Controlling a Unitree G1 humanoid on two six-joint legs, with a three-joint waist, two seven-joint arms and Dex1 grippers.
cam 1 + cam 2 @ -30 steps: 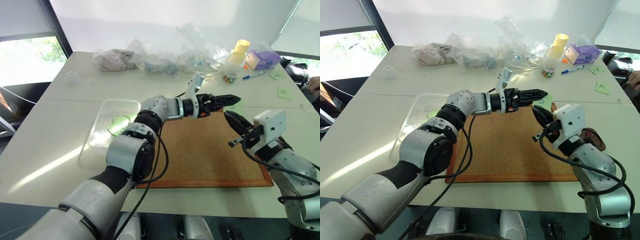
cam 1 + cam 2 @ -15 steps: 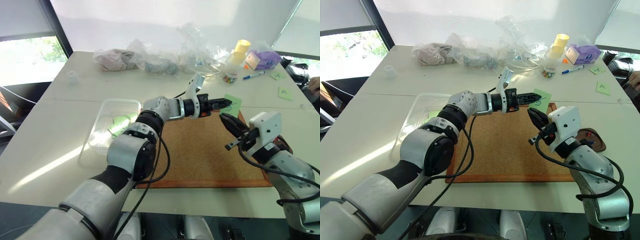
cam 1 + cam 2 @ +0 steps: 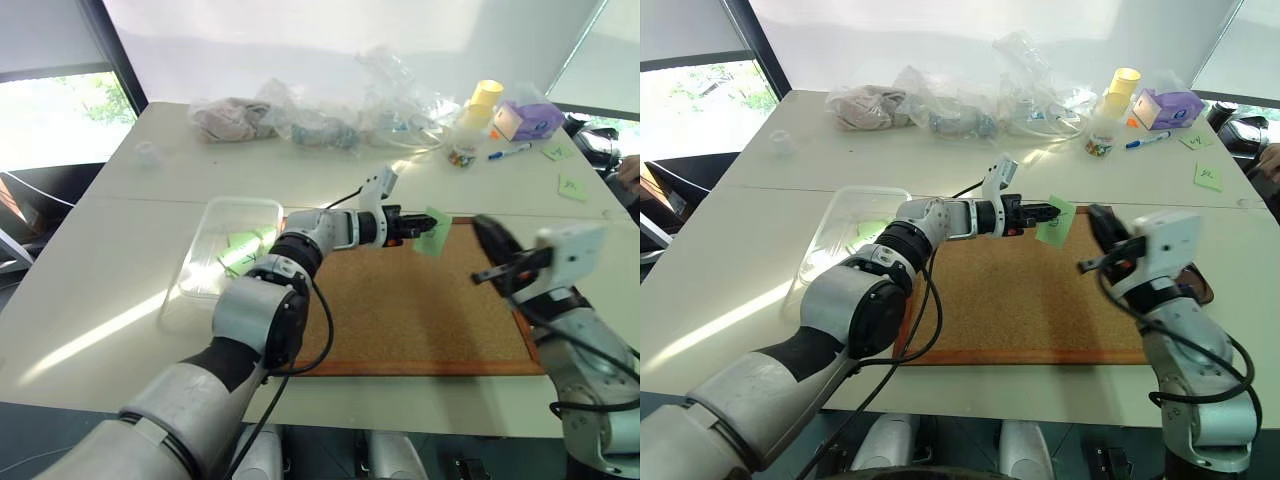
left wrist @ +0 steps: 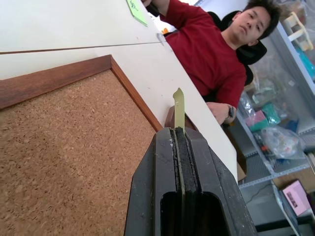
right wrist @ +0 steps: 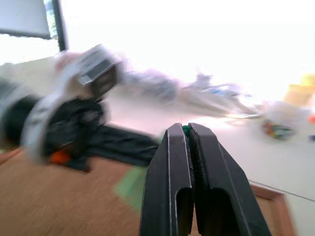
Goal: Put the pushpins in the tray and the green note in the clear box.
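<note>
Over the rough corkboard [image 3: 420, 300], left gripper [image 3: 408, 224] pinches the thin green note [image 3: 433, 231]; right gripper [image 5: 186, 130] fingers pressed together on something tiny and green

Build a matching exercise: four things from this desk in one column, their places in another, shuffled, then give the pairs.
Things:
1. green note
2. corkboard
3. clear box
4. yellow cup

Places:
A. far side of the table, beside the purple box
B. pinched in the left pincer
C. left of the corkboard
D. flat on the table, under both arms

Pairs: 1-B, 2-D, 3-C, 4-A
</note>
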